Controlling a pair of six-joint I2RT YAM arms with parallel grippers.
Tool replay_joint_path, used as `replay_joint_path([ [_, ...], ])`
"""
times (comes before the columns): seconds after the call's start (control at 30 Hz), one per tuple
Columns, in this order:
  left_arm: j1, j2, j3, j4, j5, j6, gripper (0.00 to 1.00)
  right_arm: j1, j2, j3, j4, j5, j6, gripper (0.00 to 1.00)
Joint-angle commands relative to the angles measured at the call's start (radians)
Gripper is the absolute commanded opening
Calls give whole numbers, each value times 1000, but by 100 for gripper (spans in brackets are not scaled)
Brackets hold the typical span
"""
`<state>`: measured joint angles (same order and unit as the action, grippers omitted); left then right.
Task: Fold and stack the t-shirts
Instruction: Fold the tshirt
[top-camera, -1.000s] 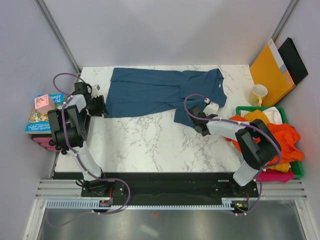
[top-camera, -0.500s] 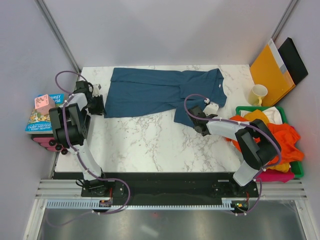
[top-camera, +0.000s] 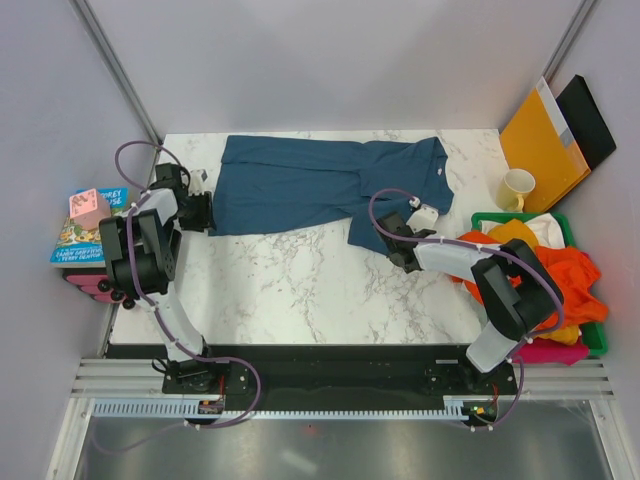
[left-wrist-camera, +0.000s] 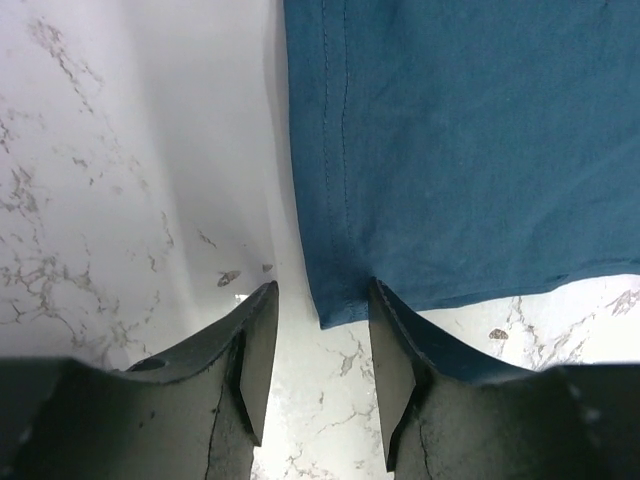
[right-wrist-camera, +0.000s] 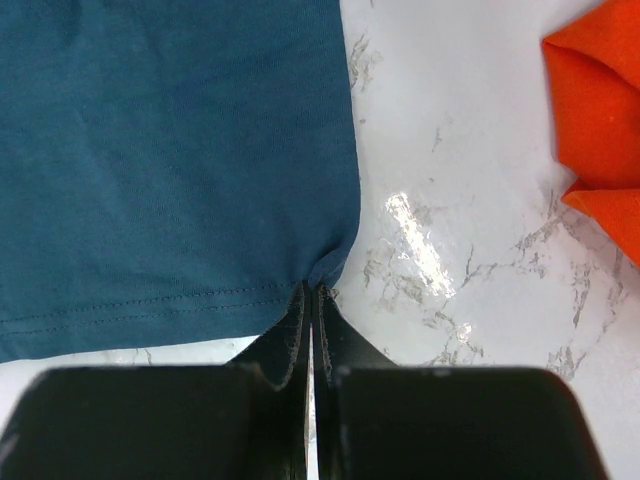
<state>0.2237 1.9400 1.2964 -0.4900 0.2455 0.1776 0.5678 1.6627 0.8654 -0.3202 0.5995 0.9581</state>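
A dark teal-blue t-shirt lies spread flat across the far half of the marble table. At its lower left corner my left gripper stands open, low over the table. The corner's tip lies between the fingers, and the right finger overlaps the hem. In the top view this gripper is at the shirt's left edge. My right gripper is shut on the shirt's lower right corner, which puckers at the fingertips; from above it is at the hanging flap. Orange t-shirts, a yellow one and a pink one fill the green basket.
The green basket stands at the right edge, with an orange fold close to the right gripper. A yellow mug, an orange envelope and a black folder stand at the back right. Books lie off the left edge.
The left gripper has shifted slightly at the shirt's left corner, its cable loop moving with it. The right arm and the shirt have not moved.
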Motion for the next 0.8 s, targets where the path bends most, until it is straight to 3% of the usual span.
replay_joint_path([
  [0.0,-6,-22,-40,-41,9,20,50,9,-12,-40,-43,-44,14,0],
  [0.57,-84,-6,-74,-1,-224,99,48,9,-34,-71,-29,-43,13,0],
  [0.67,-84,-9,-85,-2,-236,103,46,9,-40,-75,-29,-44,10,0],
  [0.77,-84,-19,-97,-9,-241,109,36,9,-44,-77,-29,-43,7,0],
])
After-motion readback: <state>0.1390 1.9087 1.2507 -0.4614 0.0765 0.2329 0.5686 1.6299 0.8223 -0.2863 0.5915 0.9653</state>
